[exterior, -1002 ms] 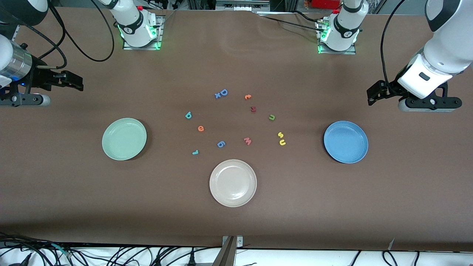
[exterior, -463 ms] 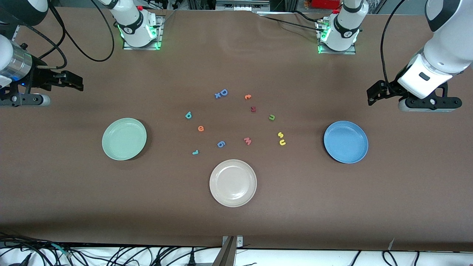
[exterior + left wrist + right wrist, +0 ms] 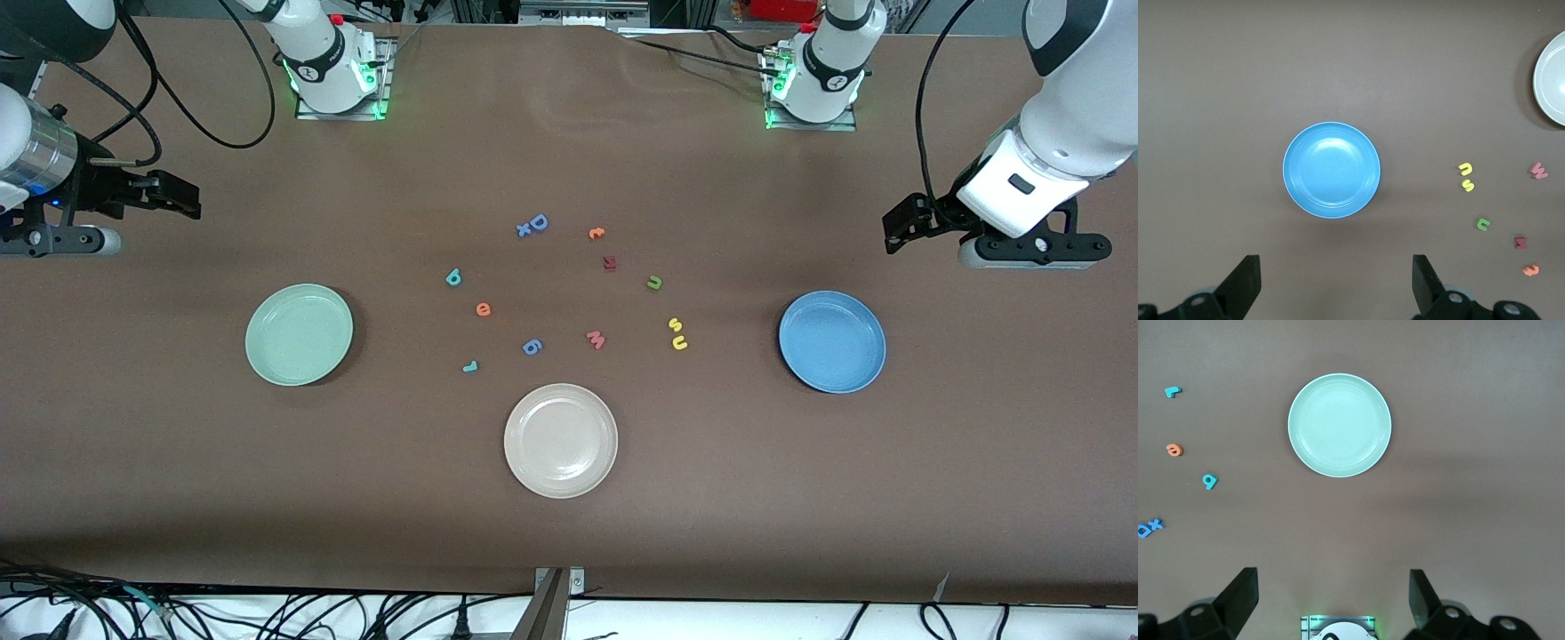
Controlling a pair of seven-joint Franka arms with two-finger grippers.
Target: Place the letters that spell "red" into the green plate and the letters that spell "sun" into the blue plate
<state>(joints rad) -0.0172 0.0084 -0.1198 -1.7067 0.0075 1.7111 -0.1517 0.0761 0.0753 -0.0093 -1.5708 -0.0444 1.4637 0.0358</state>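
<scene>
The teal "r" (image 3: pixel 470 365), orange "e" (image 3: pixel 483 309) and teal "d" (image 3: pixel 453 277) lie loose mid-table, toward the green plate (image 3: pixel 299 334). The yellow "s" (image 3: pixel 675 324), yellow "u" (image 3: pixel 679 342) and dark green "n" (image 3: pixel 654 283) lie toward the blue plate (image 3: pixel 832 341). Both plates hold nothing. My right gripper (image 3: pixel 178 200) hangs open over the table at the right arm's end, the green plate (image 3: pixel 1339 425) in its wrist view. My left gripper (image 3: pixel 898 233) hangs open above the left arm's end, looking down on the blue plate (image 3: pixel 1331 170).
A cream-white plate (image 3: pixel 560 440) sits nearest the front camera, mid-table. Other letters lie among the task's: a blue "D" (image 3: pixel 538 222), an orange "c" (image 3: pixel 597 233), a dark red letter (image 3: pixel 610 262), a pink "m" (image 3: pixel 596 339) and a blue "6" (image 3: pixel 532 346).
</scene>
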